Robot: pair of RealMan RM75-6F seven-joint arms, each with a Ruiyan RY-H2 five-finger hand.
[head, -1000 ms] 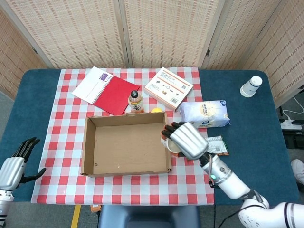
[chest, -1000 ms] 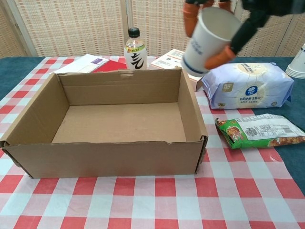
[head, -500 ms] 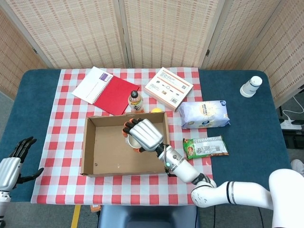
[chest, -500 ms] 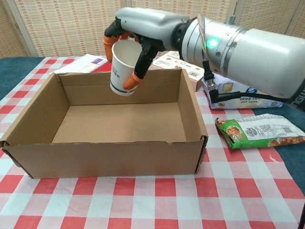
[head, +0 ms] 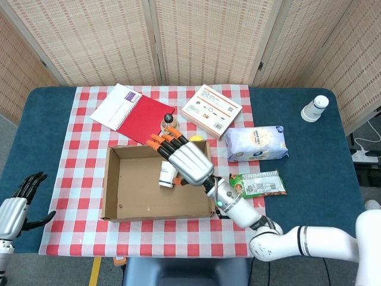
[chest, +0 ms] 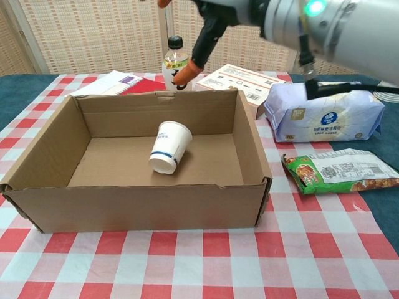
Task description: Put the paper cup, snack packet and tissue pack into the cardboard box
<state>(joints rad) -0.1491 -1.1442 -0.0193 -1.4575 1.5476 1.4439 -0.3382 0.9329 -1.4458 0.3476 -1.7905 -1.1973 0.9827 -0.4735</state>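
Inside the cardboard box, a shallow rectangular tray of plain brown corrugated board, one white paper cup with a blue band is tilted, its mouth toward the back wall and its base toward the camera; whether it touches the box floor cannot be told. Right hand, smooth silver shell with orange fingertips, hangs above the box with fingers spread apart and nothing in its grasp, clear of the cup. Left hand, dark-fingered, shows only in the head view, at the table's left edge, fingers loosely spread and holding nothing. One snack packet, glossy green crinkled film, lies flat on the checked cloth just to the right of the box. One tissue pack, soft white pillow-shaped wrap with blue print, lies behind the packet. Head view alone shows one stack of white cups far right on the blue table cover, and the full outline of one red notebook. Chest view alone shows the cup's rim and its tilt clearly. One bottle with a black cap stands upright behind the box; one flat printed carton lies beside it. Table covering: red-and-white checked tablecloth.
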